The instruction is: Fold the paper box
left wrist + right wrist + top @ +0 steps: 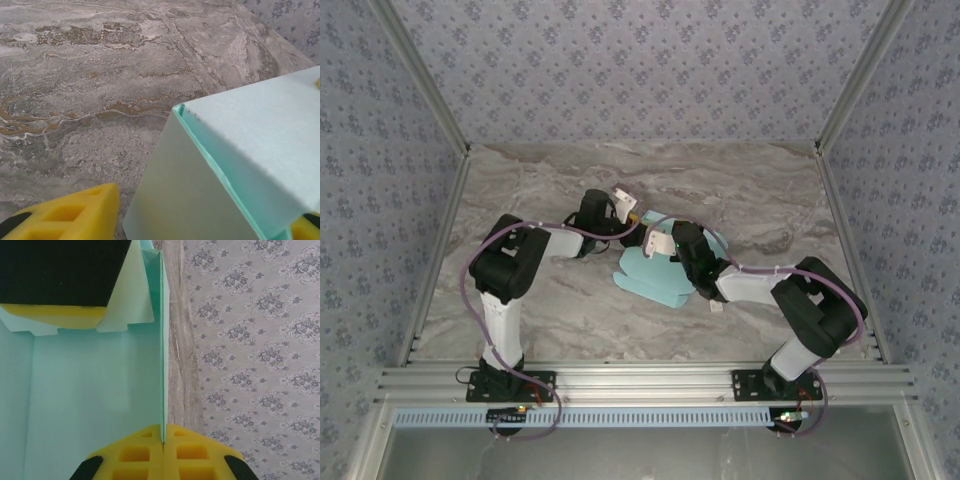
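Note:
The paper box (655,275) is pale turquoise card lying half folded at the table's middle. My right gripper (163,442) is shut on one upright wall of it, and the thin edge of that wall runs straight up from between the yellow fingers (135,455). My left gripper (205,210) straddles a raised corner of the paper box (240,150) with its jaws apart. Its left finger (70,215) stands clear of the card, and its right finger (307,227) peeks out behind it. From above, the left gripper (638,218) and the right gripper (667,243) meet over the box's far edge.
A tiny white tag (717,305) lies on the marble table (570,310) just right of the box. Patterned walls and aluminium rails (640,380) enclose the table. Bare marble stretches to the left and behind the box.

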Tool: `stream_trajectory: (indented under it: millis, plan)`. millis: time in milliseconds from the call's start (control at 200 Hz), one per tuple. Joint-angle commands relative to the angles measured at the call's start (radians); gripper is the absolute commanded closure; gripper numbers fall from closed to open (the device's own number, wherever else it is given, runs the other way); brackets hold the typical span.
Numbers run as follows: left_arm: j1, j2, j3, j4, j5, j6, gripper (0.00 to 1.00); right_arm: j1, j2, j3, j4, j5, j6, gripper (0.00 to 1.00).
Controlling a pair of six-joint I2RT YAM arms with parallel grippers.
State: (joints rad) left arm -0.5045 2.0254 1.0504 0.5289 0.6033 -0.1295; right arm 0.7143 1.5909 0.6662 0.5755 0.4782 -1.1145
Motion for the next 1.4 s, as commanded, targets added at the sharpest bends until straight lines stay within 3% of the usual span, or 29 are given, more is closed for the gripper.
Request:
stream_trajectory:
  millis: [0,200,445,994,1394]
  plan:
    - [0.003,-0.015,-0.022,-0.004,-0.084,0.029,0.52,0.011,-0.029,0.016,-0.050,-0.017,0.015,0.95]
    - [-0.026,-0.040,-0.069,0.005,-0.202,0.078,0.63,0.021,-0.041,0.023,-0.059,-0.012,0.016,0.95]
    - [-0.041,-0.046,-0.141,0.131,-0.267,0.063,0.64,0.041,-0.045,0.009,-0.063,0.012,0.012,0.95]
    - [-0.038,-0.060,-0.211,0.269,-0.224,0.061,0.61,0.070,0.010,-0.024,-0.015,0.055,-0.024,0.95]
    - [-0.036,-0.069,-0.211,0.279,-0.216,0.042,0.61,0.082,0.020,-0.022,-0.012,0.063,-0.035,0.95]
